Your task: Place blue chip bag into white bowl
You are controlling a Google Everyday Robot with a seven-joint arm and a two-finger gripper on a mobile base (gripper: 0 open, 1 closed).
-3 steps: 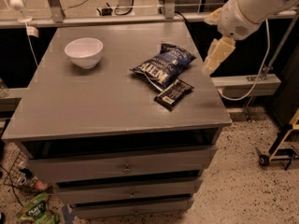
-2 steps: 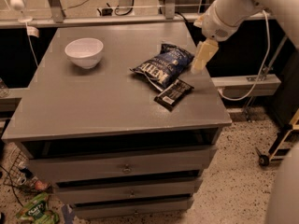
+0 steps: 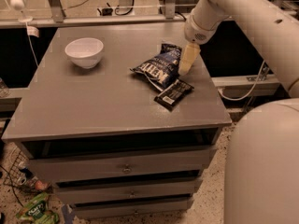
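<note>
The blue chip bag (image 3: 158, 67), crinkly dark blue with white lettering, lies on the right half of the grey cabinet top (image 3: 93, 101). The white bowl (image 3: 84, 52) stands upright and empty at the back left of the top, well apart from the bag. My gripper (image 3: 185, 63) hangs from the white arm at the bag's right edge, its pale fingers pointing down just over the bag's right end. It holds nothing that I can see.
A small flat black packet (image 3: 174, 93) lies just in front of and to the right of the bag. The cabinet has drawers below. A rail with cables runs behind it. Litter lies on the floor at the lower left.
The arm has swung left and in over the cabinet top, bringing the gripper from beyond the right edge to the bag's right end. The bag, bowl and packet have not moved.
</note>
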